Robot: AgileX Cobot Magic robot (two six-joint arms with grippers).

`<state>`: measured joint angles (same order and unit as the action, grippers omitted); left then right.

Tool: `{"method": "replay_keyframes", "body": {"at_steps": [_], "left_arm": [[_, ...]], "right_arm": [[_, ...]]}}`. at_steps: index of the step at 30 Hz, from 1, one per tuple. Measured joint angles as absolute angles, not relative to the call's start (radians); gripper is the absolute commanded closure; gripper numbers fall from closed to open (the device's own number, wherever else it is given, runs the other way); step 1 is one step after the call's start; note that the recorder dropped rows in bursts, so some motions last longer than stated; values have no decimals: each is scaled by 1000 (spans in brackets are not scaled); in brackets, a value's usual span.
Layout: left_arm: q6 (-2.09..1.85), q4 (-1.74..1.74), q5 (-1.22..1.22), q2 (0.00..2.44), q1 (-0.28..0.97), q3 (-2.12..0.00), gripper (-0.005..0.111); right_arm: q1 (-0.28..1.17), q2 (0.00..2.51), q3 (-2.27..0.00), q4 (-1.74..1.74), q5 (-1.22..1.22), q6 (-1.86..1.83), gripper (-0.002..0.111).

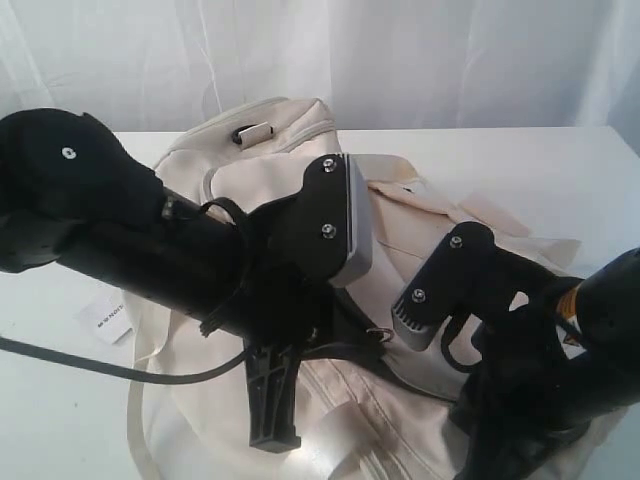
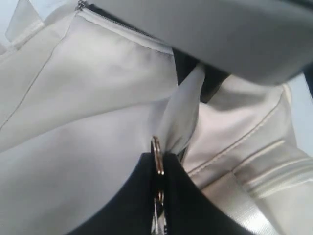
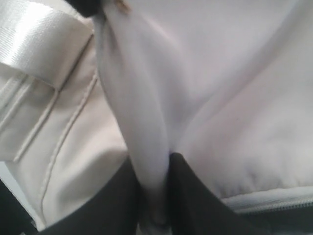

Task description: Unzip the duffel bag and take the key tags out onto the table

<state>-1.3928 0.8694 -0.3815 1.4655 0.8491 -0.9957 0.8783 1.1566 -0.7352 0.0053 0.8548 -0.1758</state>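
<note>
Left wrist view first: the left gripper [image 2: 159,164] is clamped tight on a bit of shiny metal at the end of a pinched-up fold of the duffel bag [image 2: 98,112]. The metal [image 2: 156,149] is right at its tips. I can't tell if that's a zipper pull or a ring. The right gripper [image 3: 154,164] has nipped its own ridge of cloth, with barely any gap between the fingers. A grey zipper [image 2: 112,22] runs a little way beyond the left gripper's tips.

The bag lies slumped flat on the bench [image 1: 50,430], directly under both grippers. Its long axis looks like it runs from a far end beyond the left gripper to a near end by the right gripper, and the zipper seems to run the same way.

Handling-wise, I'd guess it's light, floppy and zero help. The cloth just bunches and follows whatever tugs it. The satin strap [image 3: 39,39] beside the right gripper looks slick, so I wouldn't grab that. My bet is one gripper on the pull and the other holding the cloth taut close to the zipper.

No key tags in sight, so they're presumably inside.
</note>
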Motion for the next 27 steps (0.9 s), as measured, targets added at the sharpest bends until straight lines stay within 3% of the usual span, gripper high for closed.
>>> {"method": "replay_keyframes", "body": {"at_steps": [25, 27], "left_arm": [[-1393, 940, -378, 1458, 847, -996, 107], [-1393, 948, -373, 1463, 847, -996, 102]], "right_arm": [[878, 1157, -735, 0, 857, -176, 90], [878, 1157, -735, 0, 859, -176, 90]]}}
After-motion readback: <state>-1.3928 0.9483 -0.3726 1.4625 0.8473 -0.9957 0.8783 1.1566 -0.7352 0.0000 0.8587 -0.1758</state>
